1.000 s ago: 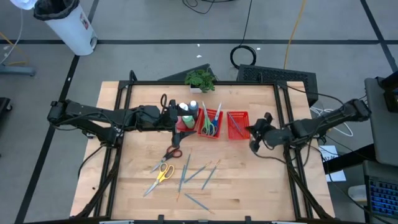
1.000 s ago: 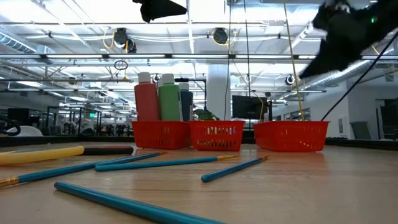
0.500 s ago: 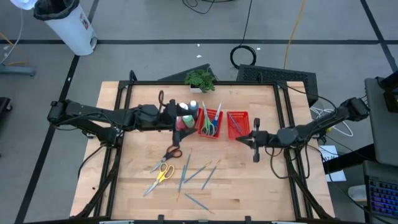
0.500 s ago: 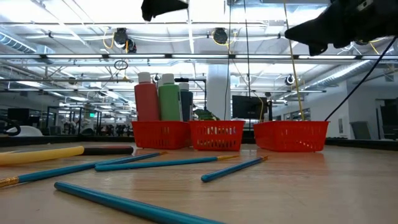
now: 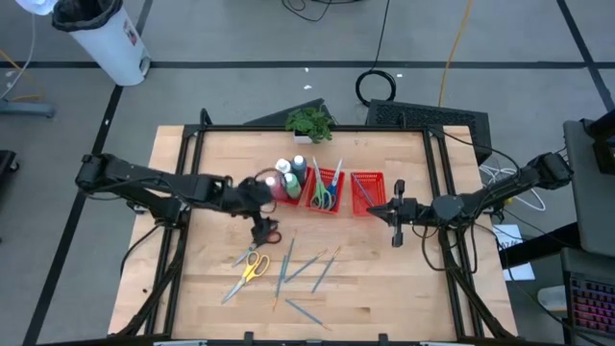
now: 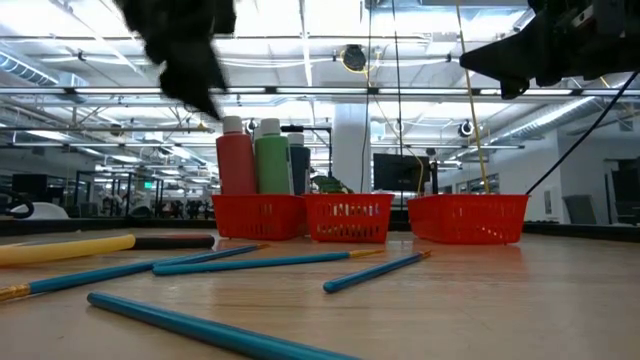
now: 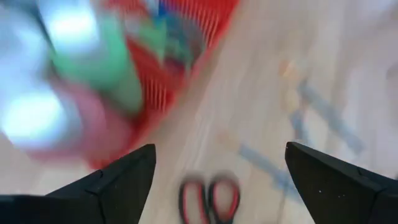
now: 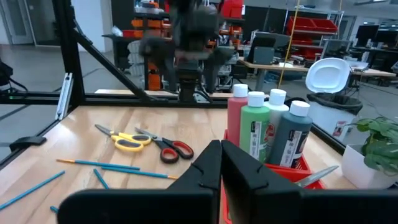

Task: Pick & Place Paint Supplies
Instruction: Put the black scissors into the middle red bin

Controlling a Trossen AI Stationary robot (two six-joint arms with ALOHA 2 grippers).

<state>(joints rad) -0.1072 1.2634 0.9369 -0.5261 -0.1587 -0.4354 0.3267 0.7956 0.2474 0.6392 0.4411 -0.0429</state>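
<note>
Red-handled scissors (image 5: 269, 234) lie flat on the wooden table, just near of the left red tray (image 5: 285, 195). That tray holds several paint bottles (image 5: 286, 176), standing upright. My left gripper (image 5: 261, 225) hovers open over the red scissors (image 7: 211, 199), slanting down, a finger to either side and touching nothing. Yellow scissors (image 5: 252, 267) and several thin brushes (image 5: 306, 267) lie nearer the front edge. My right gripper (image 5: 394, 213) is shut and empty. It hangs level above the table beside the right tray (image 5: 367, 190), pointing toward the table's left.
The middle tray (image 5: 324, 190) holds two pairs of scissors; the right tray holds brushes. A small potted plant (image 5: 308, 122) stands at the far edge. Bare wood lies at the table's left and near right. A dark frame rims the table.
My left gripper has come away from above the bottle tray toward the table's near edge. It has sunk and tipped downward over the red scissors, staying open. My right gripper has swung up from pointing down to level, staying shut. No object has moved.
</note>
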